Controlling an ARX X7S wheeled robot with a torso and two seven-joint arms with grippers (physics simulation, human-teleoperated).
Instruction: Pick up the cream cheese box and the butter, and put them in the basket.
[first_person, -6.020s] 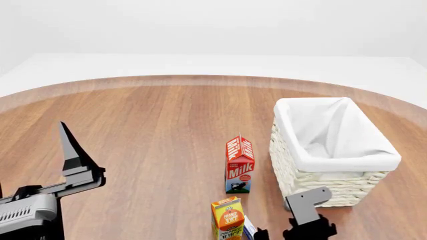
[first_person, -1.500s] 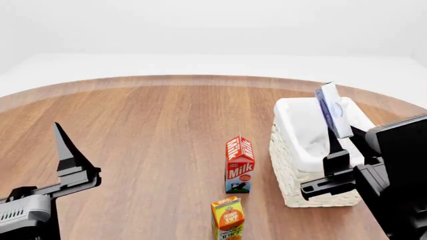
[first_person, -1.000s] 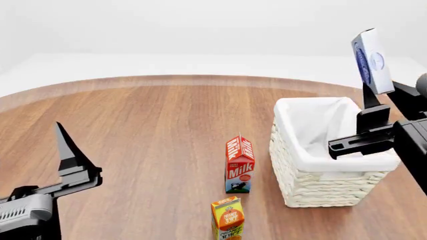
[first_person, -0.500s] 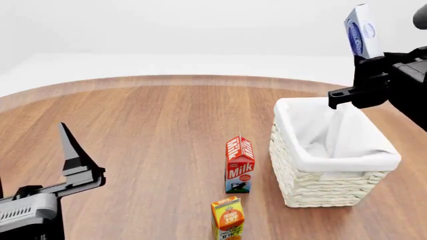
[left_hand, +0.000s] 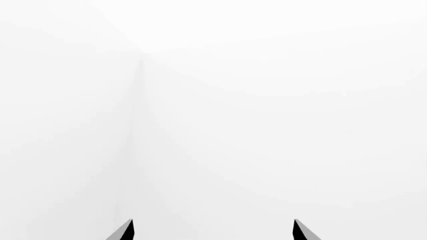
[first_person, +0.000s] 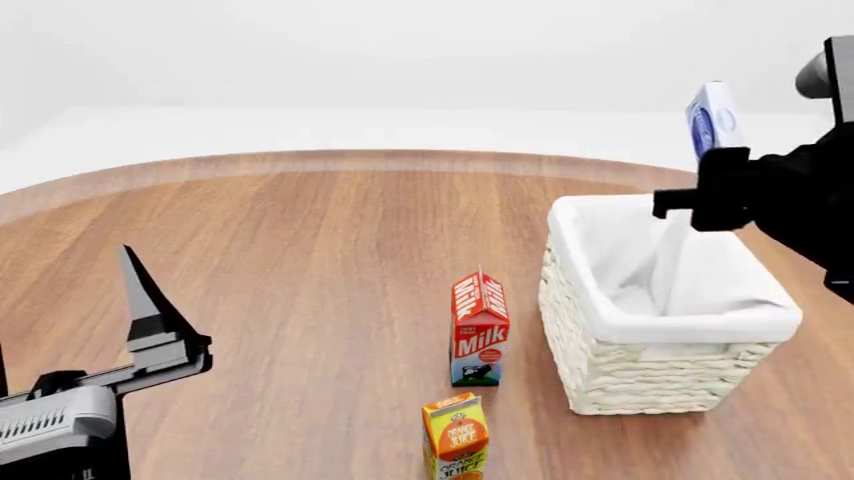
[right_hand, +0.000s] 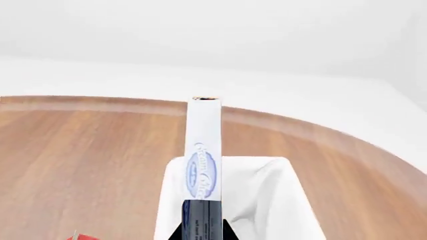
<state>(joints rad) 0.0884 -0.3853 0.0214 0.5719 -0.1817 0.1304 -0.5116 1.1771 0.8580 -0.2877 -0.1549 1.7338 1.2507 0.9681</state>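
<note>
right gripper (first_person: 711, 178) jaws clamped on the cream cheese box (first_person: 713, 119), held upright above the basket (first_person: 607, 330); left gripper (left_hand: 212, 231) jaws apart, empty

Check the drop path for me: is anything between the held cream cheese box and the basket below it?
No. In the head view only open air separates the cream cheese box from the basket.

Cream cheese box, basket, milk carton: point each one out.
cream cheese box (first_person: 713, 120), head view, its blue-printed face.
basket (first_person: 638, 375), head view, its woven front wall.
milk carton (first_person: 479, 338), head view, its red front.
</note>
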